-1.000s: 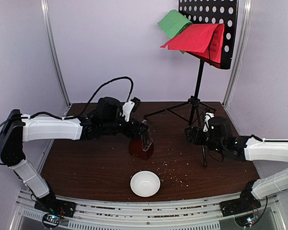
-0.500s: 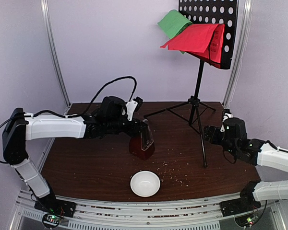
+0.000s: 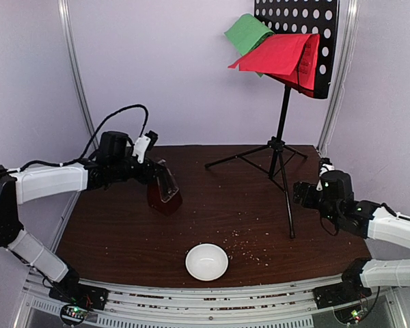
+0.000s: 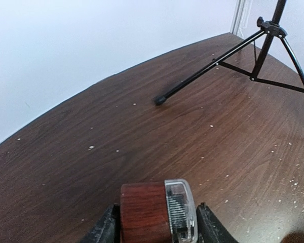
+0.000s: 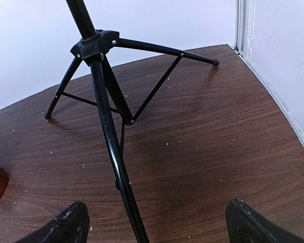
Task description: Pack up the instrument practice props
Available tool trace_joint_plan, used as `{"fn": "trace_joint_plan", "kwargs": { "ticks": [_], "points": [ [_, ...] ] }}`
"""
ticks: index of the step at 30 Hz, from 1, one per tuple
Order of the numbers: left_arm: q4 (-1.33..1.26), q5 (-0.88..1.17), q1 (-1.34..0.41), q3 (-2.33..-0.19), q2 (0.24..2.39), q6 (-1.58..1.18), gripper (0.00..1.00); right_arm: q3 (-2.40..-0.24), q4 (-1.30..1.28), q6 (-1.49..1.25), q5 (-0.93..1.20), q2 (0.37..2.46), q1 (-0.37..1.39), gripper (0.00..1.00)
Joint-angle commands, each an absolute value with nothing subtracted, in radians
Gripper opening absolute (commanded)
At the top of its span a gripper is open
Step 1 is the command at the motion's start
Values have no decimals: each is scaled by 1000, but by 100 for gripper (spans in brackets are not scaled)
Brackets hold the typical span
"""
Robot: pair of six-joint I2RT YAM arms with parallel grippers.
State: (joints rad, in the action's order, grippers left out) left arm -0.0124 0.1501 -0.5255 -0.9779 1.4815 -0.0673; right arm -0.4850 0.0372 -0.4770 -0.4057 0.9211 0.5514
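Left end effector [image 3: 160,182], clamped on metronome [image 3: 166,199], carried it to frame's left; right end effector [image 3: 302,193] gaped open, backed off the stand [image 3: 285,123]. Packing barely begun.

Dark wood table [image 3: 109,236]: tripod stand [image 3: 284,116] rear right, white bowl [image 3: 206,262] front centre, crumbs [image 3: 244,244] scattered.

No readable text, label, number anywhere (scale marks on metronome [image 4: 154,212] too blurred to read).
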Motion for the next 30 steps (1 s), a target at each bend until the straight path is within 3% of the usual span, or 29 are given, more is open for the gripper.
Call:
{"fn": "trace_joint_plan", "kwargs": {
  "ticks": [1, 14, 20, 23, 24, 30],
  "points": [
    [-156, 323, -408, -964, 1445, 93, 18, -474, 18, -470, -437, 890, 542, 96],
    [-169, 460, -243, -1073, 1572, 246, 21, -468, -20, -468, -454, 823, 535, 97],
    [-155, 510, -238, -1107, 1629, 236, 45, -465, -20, -473, -456, 810, 534, 97],
    [-188, 512, -238, -1087, 1623, 205, 70, -471, -23, -467, -454, 806, 534, 98],
    [-197, 516, -238, -1082, 1616, 192, 75, -472, -23, -462, -448, 803, 534, 98],
    [-214, 519, -239, -1103, 1552, 49, 82, -477, 8, -420, -359, 779, 534, 100]
  ]
}}
